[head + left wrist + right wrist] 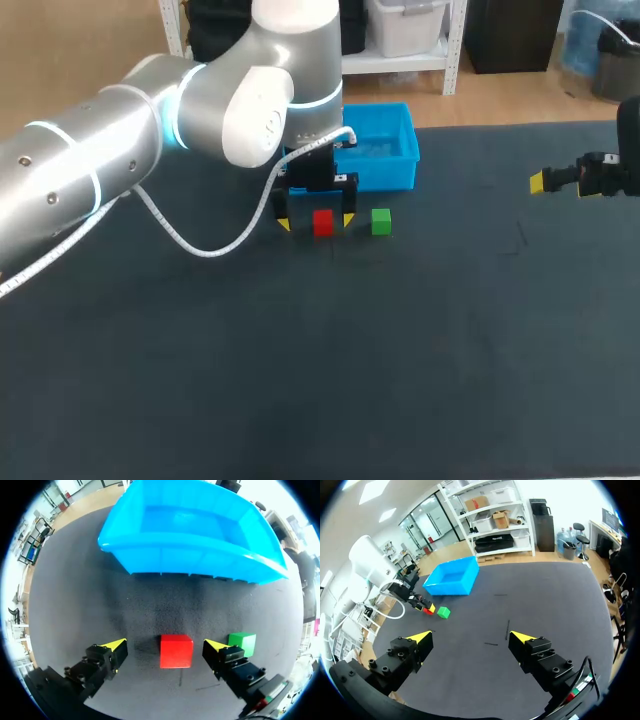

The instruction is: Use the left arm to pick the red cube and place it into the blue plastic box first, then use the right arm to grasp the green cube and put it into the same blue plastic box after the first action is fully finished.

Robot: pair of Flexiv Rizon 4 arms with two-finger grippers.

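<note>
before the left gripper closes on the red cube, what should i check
1. Red cube sits between the open fingers of the left gripper, neither finger touching it: ok.
2. Fingers low enough on the cube's sides: cannot tell.
3. Green cube is out of the closing path. It is close beside one finger, with a gap in the head view: ok.
4. Blue box ahead of the gripper is empty: ok.
5. Right gripper is open, holds nothing and is far from the cubes: ok.
</note>
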